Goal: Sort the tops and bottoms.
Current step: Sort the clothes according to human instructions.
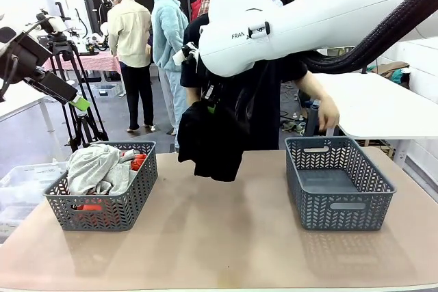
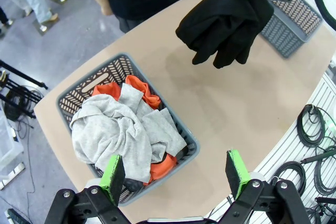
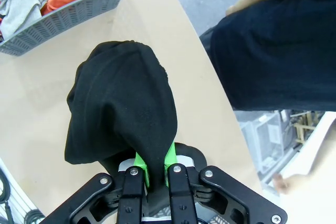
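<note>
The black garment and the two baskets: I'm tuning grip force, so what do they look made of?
The black garment, pinched in the right gripper, looks like soft matte knit fabric: it hangs limp in folds. The left basket and right basket look like rigid grey moulded plastic, judging by their even lattice walls and slight sheen.

The only lettering I can make out is on the big white arm link that crosses the top of the front view: dark capitals reading "FRAN" low on its rounded housing, just left of a small black-and-white clip, with the rest of the word cut off by that clip. Nothing else around here carries print clear enough to read.
</note>
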